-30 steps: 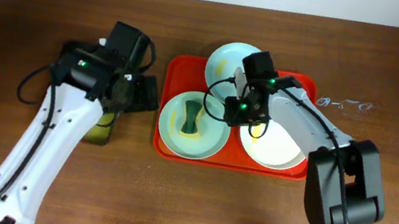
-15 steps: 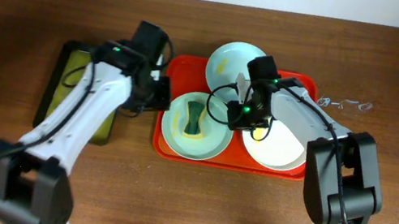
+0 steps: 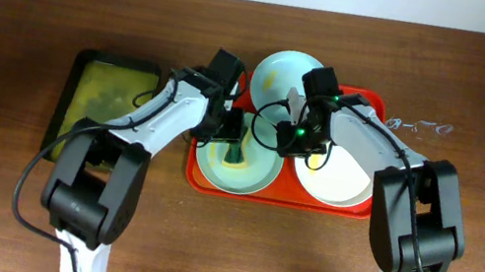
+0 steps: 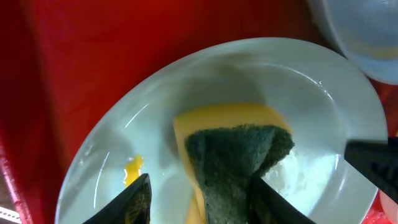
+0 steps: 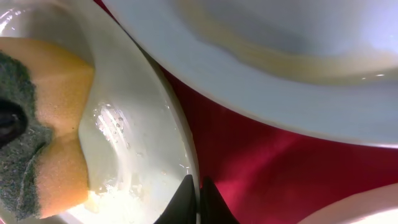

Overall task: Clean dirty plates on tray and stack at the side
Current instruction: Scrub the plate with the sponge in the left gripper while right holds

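The red tray (image 3: 375,105) holds three plates. On the front-left mint-blue plate (image 3: 256,173) lies a yellow sponge (image 4: 236,155) with a dark green scouring side, next to a yellow smear. My left gripper (image 3: 230,136) is over this plate, part open. Its fingers straddle the sponge: one fingertip (image 4: 273,202) touches the green side, the other stands clear. My right gripper (image 5: 198,198) is shut on this plate's right rim (image 5: 180,124). A second mint-blue plate (image 3: 281,75) with a yellowish smear lies at the back. The creamy white plate (image 3: 340,178) lies front right.
A black tray (image 3: 104,97) of yellow-green liquid sits on the brown table left of the red tray. The two arms meet closely over the front-left plate. Some pale scribbles (image 3: 419,125) mark the table to the right of the red tray.
My left arm has swung right from the black tray to the front-left plate, its jaws narrowing from wide open. My right gripper has shut on that plate's rim.
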Controlling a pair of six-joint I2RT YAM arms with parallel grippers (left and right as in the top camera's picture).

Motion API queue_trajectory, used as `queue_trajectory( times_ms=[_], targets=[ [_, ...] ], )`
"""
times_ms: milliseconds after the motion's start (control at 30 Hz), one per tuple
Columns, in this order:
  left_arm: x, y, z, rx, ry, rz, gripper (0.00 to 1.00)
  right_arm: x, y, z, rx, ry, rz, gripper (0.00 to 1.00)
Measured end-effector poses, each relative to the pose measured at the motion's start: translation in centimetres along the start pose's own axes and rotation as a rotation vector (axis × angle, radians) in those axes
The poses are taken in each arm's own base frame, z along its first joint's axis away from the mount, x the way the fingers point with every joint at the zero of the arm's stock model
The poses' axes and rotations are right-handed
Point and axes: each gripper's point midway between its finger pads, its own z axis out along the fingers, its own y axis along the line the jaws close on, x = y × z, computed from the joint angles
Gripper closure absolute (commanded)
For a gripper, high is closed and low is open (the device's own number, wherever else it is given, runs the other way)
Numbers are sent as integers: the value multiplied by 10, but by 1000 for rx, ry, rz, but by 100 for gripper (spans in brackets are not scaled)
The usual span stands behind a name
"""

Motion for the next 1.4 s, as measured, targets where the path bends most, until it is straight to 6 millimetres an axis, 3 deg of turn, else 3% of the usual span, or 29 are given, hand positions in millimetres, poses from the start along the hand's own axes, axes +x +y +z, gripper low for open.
queue_trajectory(
  times_ms=[333, 533, 600, 667, 700, 867, 1133, 1200, 1267, 1400],
  targets=[
    [6, -21, 4, 12, -7, 52, 54, -1, 0, 0, 0, -5, -1, 95],
    [2, -13, 4, -40, -32, 54, 64, -1, 0, 0, 0, -5, -2, 95],
    [2, -11, 6, -45, -30, 52, 73, -1, 0, 0, 0, -5, -2, 95],
    [6, -9, 14, -51, -10, 46, 95, -1, 0, 0, 0, -5, -2, 95],
    [7, -8, 17, -53, -2, 45, 100, -1, 0, 0, -1, -5, -2, 95],
    [14, -6, 14, -66, 39, 38, 100, -1, 0, 0, -1, -5, -3, 95],
    [11, 34, 0, -305, 17, 42, 100, -1, 0, 0, -1, -6, -2, 95],
    [7, 28, 1, -274, 0, 43, 100, -1, 0, 0, -1, -6, -2, 95],
    [-2, 6, 5, -156, -20, 42, 100, -1, 0, 0, -1, -6, -2, 95],
    [3, -19, 6, -23, 16, 46, 100, -1, 0, 0, -1, -6, -3, 95]
  ],
)
